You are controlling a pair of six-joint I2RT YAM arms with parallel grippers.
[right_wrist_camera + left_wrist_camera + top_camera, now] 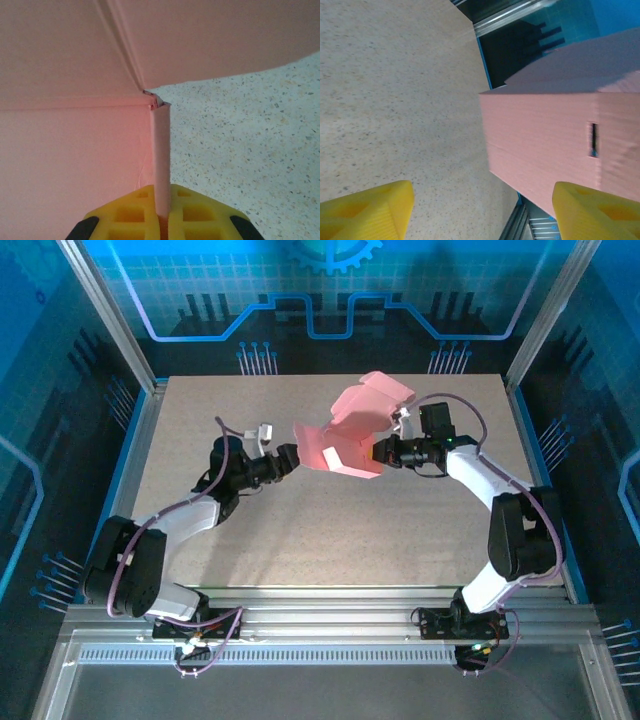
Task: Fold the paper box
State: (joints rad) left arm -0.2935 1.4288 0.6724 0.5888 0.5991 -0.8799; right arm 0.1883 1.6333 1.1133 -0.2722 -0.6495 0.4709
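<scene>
One claw, the right gripper (161,200), pinches the thin pink paper box (345,435); the left gripper (288,457) gapes wide. Hard tugs could tear it.

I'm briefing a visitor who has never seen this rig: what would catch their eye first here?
A half-folded pink paper box stands out against the speckled table, toward its far middle. The right gripper is shut on one of its thin flaps, while the left gripper stands open at the box's left side.
</scene>
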